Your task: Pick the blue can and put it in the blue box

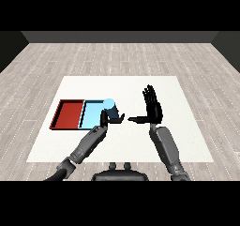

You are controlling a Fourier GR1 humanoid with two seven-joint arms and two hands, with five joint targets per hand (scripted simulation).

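Fingers of the left hand [108,119] are curled round the blue can [109,109], which is tilted with its top leaning to the left, right at the near right corner of the light blue tray [90,113]. From where I stand I cannot tell whether the can is lifted clear of the table [187,140] or resting on it. The tray lies to the left of the can and a little beyond it, so the move to come looks like a short carry leftward and away from the robot, over the tray's rim and down onto its floor. The red tray [67,113] touches the light blue tray on its far left side and plays no part. The right hand [151,107] is raised to the right of the can, well apart from it, fingers straight and together, pointing up, thumb stuck out toward the can. The left hand is plainly the nearer one.
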